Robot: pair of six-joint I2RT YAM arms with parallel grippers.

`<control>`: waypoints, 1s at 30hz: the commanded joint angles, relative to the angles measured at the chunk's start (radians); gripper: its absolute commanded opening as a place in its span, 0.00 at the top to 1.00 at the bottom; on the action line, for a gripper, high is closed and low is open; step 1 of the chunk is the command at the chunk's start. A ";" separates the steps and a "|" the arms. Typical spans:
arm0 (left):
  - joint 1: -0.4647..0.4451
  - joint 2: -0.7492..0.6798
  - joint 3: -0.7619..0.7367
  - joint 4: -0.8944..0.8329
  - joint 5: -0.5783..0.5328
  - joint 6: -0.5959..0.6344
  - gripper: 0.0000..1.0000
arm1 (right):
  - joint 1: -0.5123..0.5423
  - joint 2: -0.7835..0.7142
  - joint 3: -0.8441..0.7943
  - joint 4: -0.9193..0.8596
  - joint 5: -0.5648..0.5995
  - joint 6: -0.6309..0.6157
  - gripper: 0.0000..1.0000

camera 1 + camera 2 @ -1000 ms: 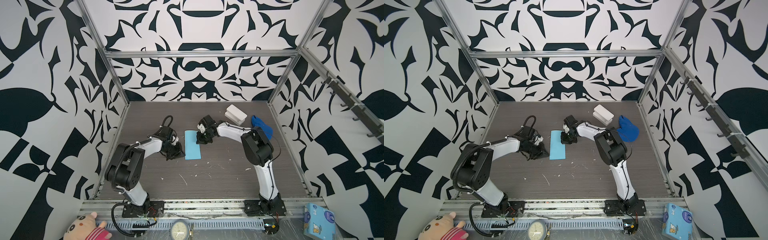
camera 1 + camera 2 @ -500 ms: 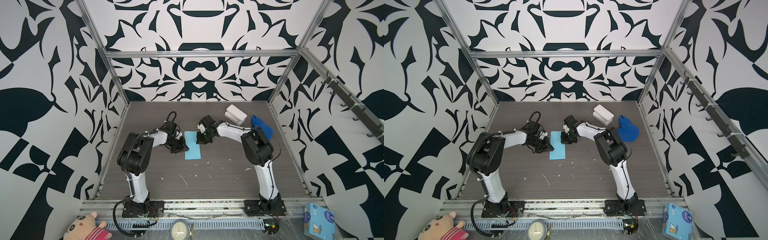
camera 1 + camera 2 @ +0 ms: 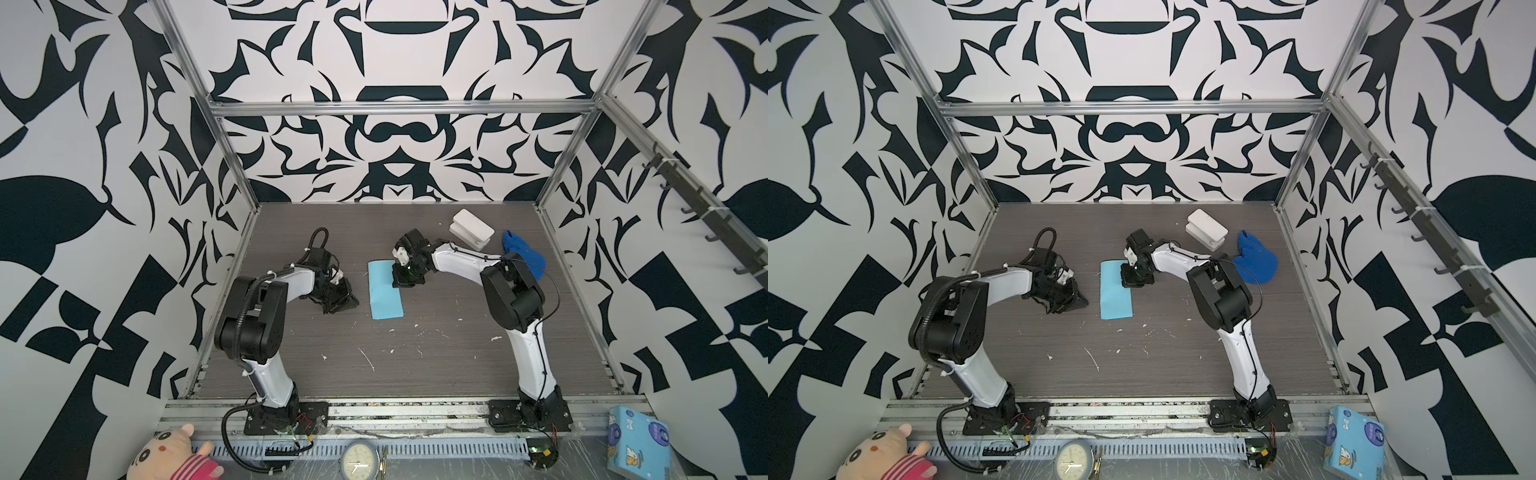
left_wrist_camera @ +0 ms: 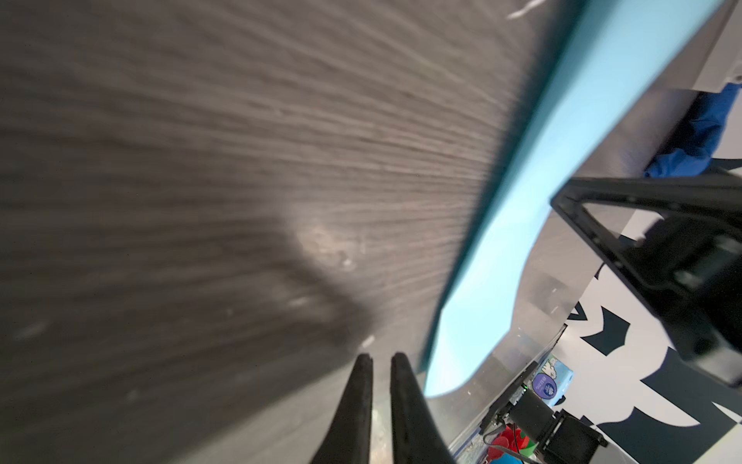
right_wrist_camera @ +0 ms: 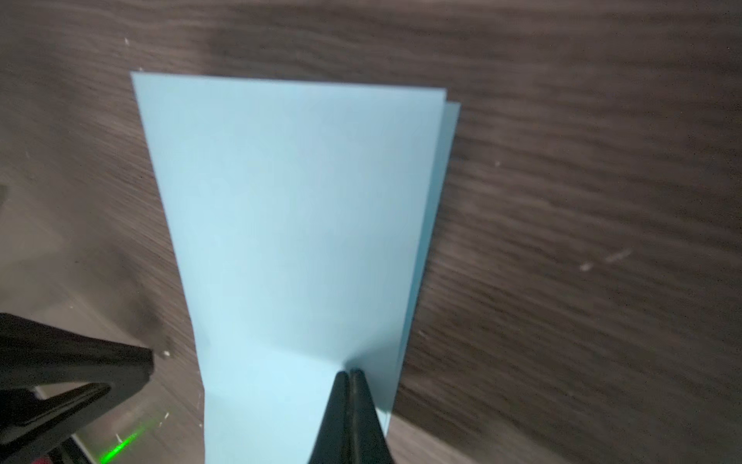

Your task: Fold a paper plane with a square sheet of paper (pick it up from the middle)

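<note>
The paper point(image 3: 385, 293) lies flat on the table point(image 3: 415, 365), near the middle of both top views. It is folded in half, so it looks like a long thin strip, not a square. In the right wrist view the two layers do not quite line up — a thin bit of the under layer peeks out along one long side.

The right gripper point(image 5: 350, 375) has its fingers squeezed together. Its tips touch the top of the paper close to one long edge, near the strip's upper end in the top views. It looks like it is pressing down, not pinching, but I cannot be sure.

The left gripper point(image 4: 380, 358) sits low over the table just to the left of the paper, apart from it. Its fingers are nearly together with a thin gap, and nothing is between them.

I think the paper is very light, thin and bendy. It will likely slide on the smooth table if pushed from the side, and it could crumple or tear if grabbed hard. A good place to take hold is a loose edge or corner — slip one finger under and pinch softly, while the other gripper holds the strip down
</note>
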 commanded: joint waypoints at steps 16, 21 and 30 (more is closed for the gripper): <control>-0.059 0.257 0.355 0.083 -0.011 0.003 0.87 | -0.021 0.190 0.305 -0.271 0.023 -0.679 1.00; -0.058 0.271 0.348 0.055 -0.021 0.035 0.88 | -0.021 0.177 0.305 -0.263 0.001 -0.681 1.00; -0.054 0.288 0.318 0.084 -0.004 0.060 0.85 | -0.022 0.180 0.344 -0.258 -0.016 -0.617 1.00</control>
